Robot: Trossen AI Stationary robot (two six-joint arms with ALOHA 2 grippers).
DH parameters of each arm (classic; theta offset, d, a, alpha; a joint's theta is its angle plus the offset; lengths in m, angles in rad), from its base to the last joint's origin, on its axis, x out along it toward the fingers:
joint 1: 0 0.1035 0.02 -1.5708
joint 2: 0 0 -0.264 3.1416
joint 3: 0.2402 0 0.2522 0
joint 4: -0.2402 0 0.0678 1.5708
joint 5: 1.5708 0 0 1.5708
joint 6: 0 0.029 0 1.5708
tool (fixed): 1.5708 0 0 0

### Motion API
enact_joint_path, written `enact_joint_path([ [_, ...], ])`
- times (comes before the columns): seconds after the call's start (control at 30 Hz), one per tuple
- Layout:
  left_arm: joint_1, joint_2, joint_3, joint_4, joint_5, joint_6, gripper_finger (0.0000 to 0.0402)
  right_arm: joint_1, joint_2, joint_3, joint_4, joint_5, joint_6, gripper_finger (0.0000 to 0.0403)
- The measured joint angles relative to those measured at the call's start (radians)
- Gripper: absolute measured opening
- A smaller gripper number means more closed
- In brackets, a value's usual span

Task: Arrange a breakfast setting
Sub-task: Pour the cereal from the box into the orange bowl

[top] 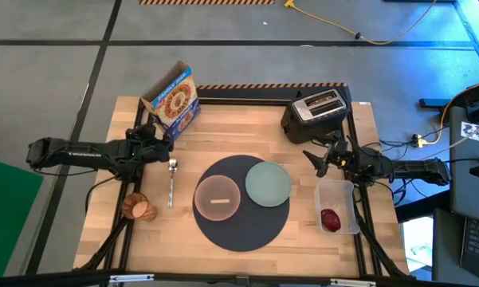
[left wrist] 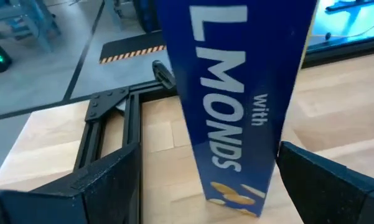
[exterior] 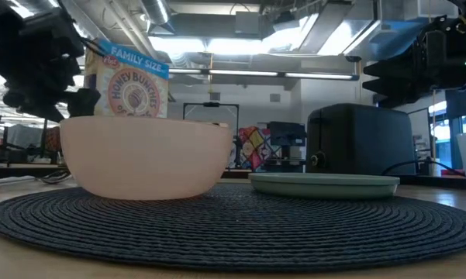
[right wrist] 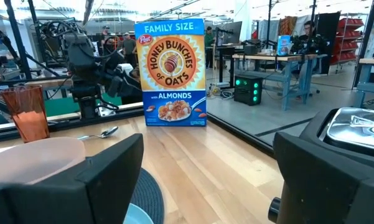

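A round dark grey mat (top: 241, 231) lies at the table's middle, with a translucent pink bowl (top: 217, 197) and a pale green plate (top: 268, 183) resting on it. A metal spoon (top: 171, 182) lies left of the mat, and an amber cup (top: 138, 207) stands nearer the left edge. A small red fruit (top: 330, 218) lies at the right. My left gripper (top: 159, 139) is open at the near end of the upright cereal box (top: 173, 100). In the left wrist view its fingers (left wrist: 106, 180) stand on either side of the box's narrow blue side (left wrist: 236, 106). My right gripper (top: 320, 159) waits open at the right.
A black toaster (top: 317, 112) stands at the far right, just beyond my right gripper. The red fruit lies in a clear plastic tub (top: 339, 191) at the right edge. Black frame rails (top: 119, 231) run along the table's sides. Bare wood shows at the near left.
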Motion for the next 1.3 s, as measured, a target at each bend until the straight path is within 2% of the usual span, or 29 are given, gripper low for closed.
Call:
enact_joint_path([
  [0.3, 0.151, 0.0, -0.003, 0.255, 0.093, 0.324, 0.0361, 0.0, 0.0, 0.0, -0.002, -0.012, 0.0, 0.0348],
  [0.63, 0.387, 0.0, -0.003, 0.439, 0.365, 0.579, 0.0361, 0.0, 0.0, 0.0, -0.012, -0.027, -0.001, 0.0348],
  [0.83, 0.497, 0.0, -0.003, 0.503, 0.5, 0.652, 0.0352, 0.0, 0.0, 0.0, -0.022, -0.035, -0.001, 0.0348],
  [1.1, 0.577, 0.0, -0.003, 0.537, 0.584, 0.71, 0.0287, 0.0, 0.0, 0.0, -0.015, -0.036, 0.006, 0.0348],
  [1.3, 0.602, 0.016, -0.003, 0.576, 0.611, 0.718, 0.0275, 0.0, 0.0, 0.0, 0.013, -0.071, 0.029, 0.0348],
])
